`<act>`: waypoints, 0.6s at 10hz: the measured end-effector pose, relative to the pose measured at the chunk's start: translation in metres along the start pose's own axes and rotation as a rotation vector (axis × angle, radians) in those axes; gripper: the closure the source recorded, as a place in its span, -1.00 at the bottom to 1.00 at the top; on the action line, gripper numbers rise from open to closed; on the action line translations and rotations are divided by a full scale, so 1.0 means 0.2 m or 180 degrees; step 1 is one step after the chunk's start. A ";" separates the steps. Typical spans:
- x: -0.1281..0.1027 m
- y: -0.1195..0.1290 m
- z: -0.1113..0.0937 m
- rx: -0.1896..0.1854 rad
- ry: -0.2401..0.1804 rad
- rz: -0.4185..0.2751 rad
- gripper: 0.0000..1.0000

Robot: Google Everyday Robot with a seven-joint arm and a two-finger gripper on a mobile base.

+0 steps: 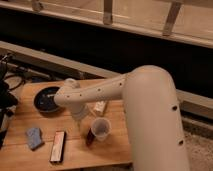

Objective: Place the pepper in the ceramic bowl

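1. The pincer (83,121) is hanging low over the desk (75,156), just left of the white cup (101,128); open or closed, I cannot tell.
2. The pepper (90,136) is showing right beside the cup, just below the pincer.
3. The ceramic bowl (47,98) is sitting apart, further back and to the left.

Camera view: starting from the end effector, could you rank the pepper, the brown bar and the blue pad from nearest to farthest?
The end effector hangs just above the pepper.
1. pepper: directly below it, beside the white cup.
2. brown bar: further left in the picture, near the front edge.
3. blue pad: farthest, at the picture's left end.
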 end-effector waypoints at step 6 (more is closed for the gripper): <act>0.17 -0.06 0.22 -0.0249 0.0235 0.0310 -0.60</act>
